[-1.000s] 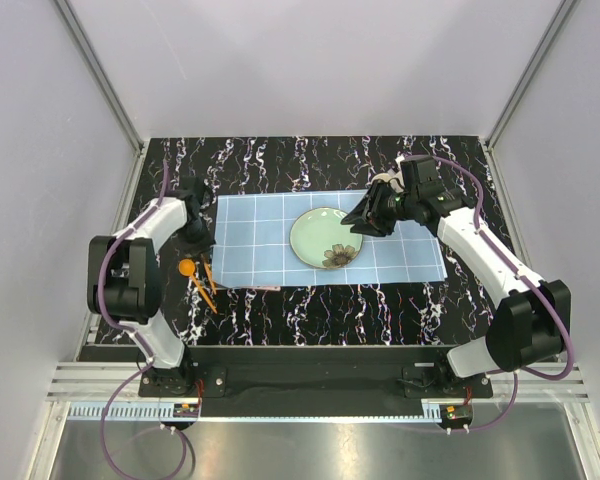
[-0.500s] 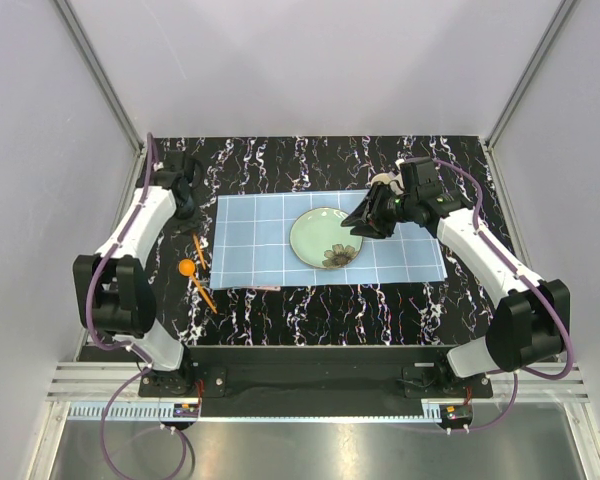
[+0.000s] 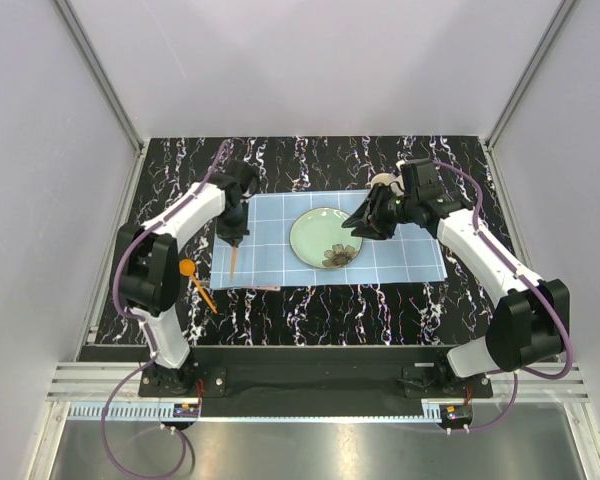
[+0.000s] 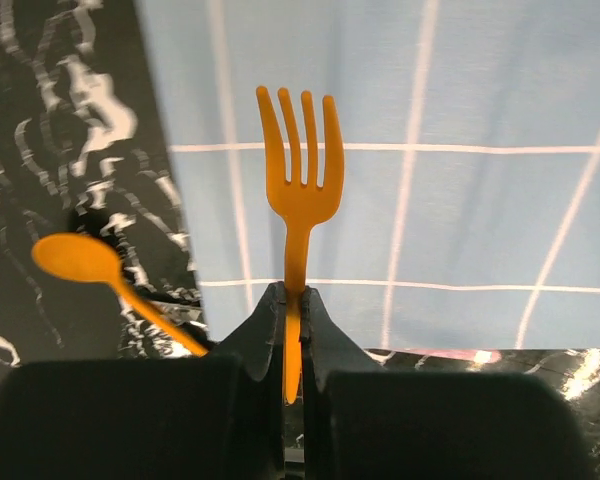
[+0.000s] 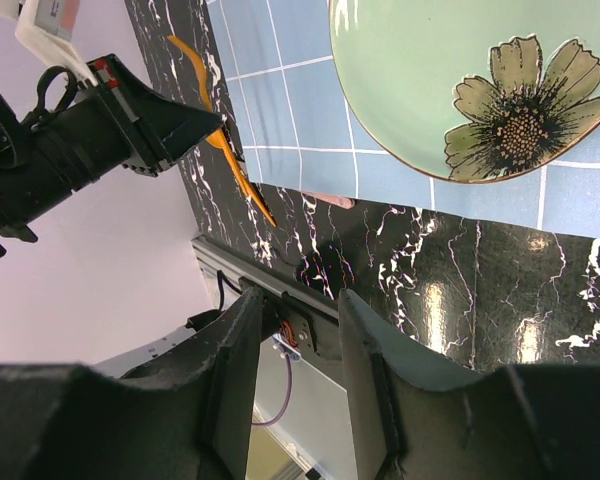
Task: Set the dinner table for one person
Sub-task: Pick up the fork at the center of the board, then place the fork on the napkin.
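Left gripper (image 4: 292, 300) swings in over placemat (image 3: 280, 215), pinching fork (image 4: 300, 190) by handle, likely bound for plate's (image 3: 325, 238) left; right gripper (image 5: 292, 320) gapes empty nearby.

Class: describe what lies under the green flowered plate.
The plate rests on the blue gridded placemat, which lies on the dinner table. The mat's squares beneath the plate are covered.

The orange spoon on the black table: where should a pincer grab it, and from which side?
Probably the thin handle, near its middle, coming straight down from above. The orange spoon lies flat on the dinner table, so no side approach gets under it, and its round bowl is wider and harder to pinch.
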You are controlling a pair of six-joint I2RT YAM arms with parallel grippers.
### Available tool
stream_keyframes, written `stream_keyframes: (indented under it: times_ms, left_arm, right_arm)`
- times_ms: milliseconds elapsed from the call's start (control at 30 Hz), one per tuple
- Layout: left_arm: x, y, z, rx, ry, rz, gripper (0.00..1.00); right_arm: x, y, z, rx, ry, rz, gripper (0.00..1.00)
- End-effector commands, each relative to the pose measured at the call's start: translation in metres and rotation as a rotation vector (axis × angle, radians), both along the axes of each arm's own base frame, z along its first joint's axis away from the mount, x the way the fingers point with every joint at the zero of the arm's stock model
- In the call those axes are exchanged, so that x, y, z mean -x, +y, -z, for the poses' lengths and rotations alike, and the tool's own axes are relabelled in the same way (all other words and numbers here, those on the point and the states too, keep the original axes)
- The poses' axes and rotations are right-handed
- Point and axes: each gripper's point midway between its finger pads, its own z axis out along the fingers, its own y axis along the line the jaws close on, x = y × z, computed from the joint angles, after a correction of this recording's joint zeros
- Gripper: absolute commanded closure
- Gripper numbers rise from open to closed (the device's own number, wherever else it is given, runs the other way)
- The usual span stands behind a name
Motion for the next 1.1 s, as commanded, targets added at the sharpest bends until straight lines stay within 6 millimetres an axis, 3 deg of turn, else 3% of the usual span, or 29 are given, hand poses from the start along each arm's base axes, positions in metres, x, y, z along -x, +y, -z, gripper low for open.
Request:
stream_keyframes:
  times_ms: [0,267,600,1067]
  left_arm:
    - [-0.016,-0.019,-0.007,0.026,-0.022,0.037,1.0]
    - [-0.029,-0.041,0.021,0.065,0.048,0.005,1.0]
    - [-0.046,-0.079,0.034,0.133,0.083,0.002,1.0]
    - [-0.04,-0.09,0.05,0.138,0.13,-0.016,1.0]
  right_arm:
    - [0.0,-0.001,-0.013,-0.037,-0.031,-0.001,0.57]
    - [0.002,-0.008,-0.013,-0.033,-0.03,0.011,0.57]
    - [0.007,-0.023,-0.005,-0.031,0.003,0.033,0.56]
    - [0.003,-0.025,-0.001,-0.037,0.018,0.031,0.56]
